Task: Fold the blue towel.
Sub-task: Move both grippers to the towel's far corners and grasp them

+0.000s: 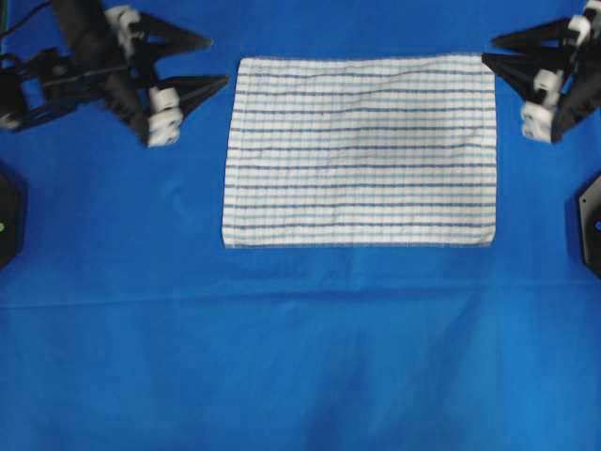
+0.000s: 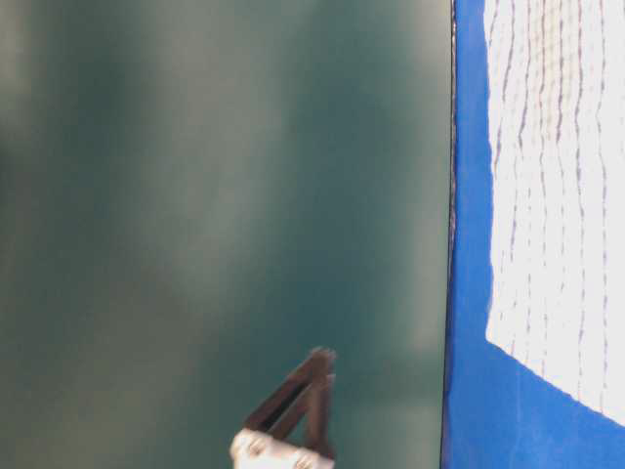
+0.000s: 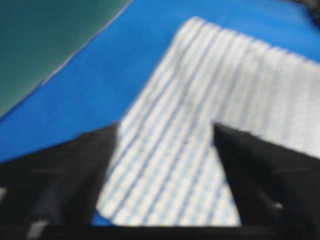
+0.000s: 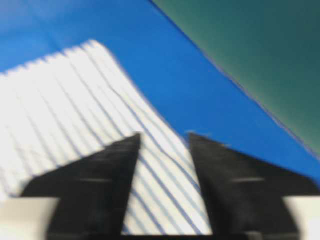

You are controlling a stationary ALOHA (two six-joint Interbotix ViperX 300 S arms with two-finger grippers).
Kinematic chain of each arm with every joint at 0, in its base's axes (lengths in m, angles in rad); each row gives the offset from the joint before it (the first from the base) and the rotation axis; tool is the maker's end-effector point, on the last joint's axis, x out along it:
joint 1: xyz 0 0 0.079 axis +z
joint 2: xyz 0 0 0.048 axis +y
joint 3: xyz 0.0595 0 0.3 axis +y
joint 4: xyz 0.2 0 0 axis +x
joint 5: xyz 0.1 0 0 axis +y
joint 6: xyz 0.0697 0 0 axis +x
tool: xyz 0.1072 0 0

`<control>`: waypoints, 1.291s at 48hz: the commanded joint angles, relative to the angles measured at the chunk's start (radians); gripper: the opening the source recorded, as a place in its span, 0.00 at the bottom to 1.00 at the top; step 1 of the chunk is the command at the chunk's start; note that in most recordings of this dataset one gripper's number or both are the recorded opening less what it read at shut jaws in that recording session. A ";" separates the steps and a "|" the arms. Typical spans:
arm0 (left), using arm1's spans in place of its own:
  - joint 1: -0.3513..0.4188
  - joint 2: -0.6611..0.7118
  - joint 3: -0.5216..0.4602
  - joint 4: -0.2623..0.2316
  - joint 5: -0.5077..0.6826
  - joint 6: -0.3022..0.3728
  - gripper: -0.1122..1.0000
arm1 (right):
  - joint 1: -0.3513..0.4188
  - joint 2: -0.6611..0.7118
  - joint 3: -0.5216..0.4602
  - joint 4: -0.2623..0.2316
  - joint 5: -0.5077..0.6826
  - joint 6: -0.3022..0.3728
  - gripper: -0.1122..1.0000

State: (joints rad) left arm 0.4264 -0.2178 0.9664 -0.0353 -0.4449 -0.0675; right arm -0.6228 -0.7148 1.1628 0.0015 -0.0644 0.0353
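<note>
The blue towel (image 1: pixel 360 150) lies flat on the desk (image 1: pixel 300 357). Left gripper (image 1: pixel 214 64) at its 10 o'clock corner, right gripper (image 1: pixel 490 50) at 2 o'clock, both spread apart, empty.

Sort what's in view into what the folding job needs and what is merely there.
Needed: blue towel, lying flat; left tool, open; right tool, open.
Merely there: plain blue sheet covering the table; green backdrop.

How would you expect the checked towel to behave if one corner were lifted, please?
The checked towel is thin woven cloth lying flat, so it would probably droop limply. It looks light. Resting on the blue table cover, it may drag and bunch rather than slide if pushed.
</note>
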 commanded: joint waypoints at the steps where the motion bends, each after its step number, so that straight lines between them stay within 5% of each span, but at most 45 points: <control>1: 0.037 0.060 -0.046 -0.002 -0.005 0.002 0.86 | -0.063 0.074 -0.012 -0.002 0.002 0.000 0.63; 4: 0.055 0.109 -0.066 0.000 -0.005 0.002 0.92 | -0.097 0.123 -0.015 -0.002 0.000 -0.002 0.66; 19: 0.130 0.308 -0.150 0.005 -0.005 0.021 0.90 | -0.225 0.376 -0.028 -0.021 -0.043 -0.011 0.61; 51: 0.166 0.538 -0.285 0.006 0.014 0.049 0.88 | -0.299 0.681 -0.097 -0.054 -0.143 -0.018 0.60; 57: 0.167 0.551 -0.295 0.006 0.043 0.057 0.79 | -0.299 0.689 -0.097 -0.055 -0.143 -0.018 0.54; 62: 0.166 0.555 -0.302 0.006 0.077 0.074 0.57 | -0.299 0.689 -0.097 -0.055 -0.137 -0.018 0.37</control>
State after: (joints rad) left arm 0.5967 0.3436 0.6765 -0.0322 -0.3881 0.0000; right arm -0.9173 -0.0215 1.0723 -0.0522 -0.2071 0.0184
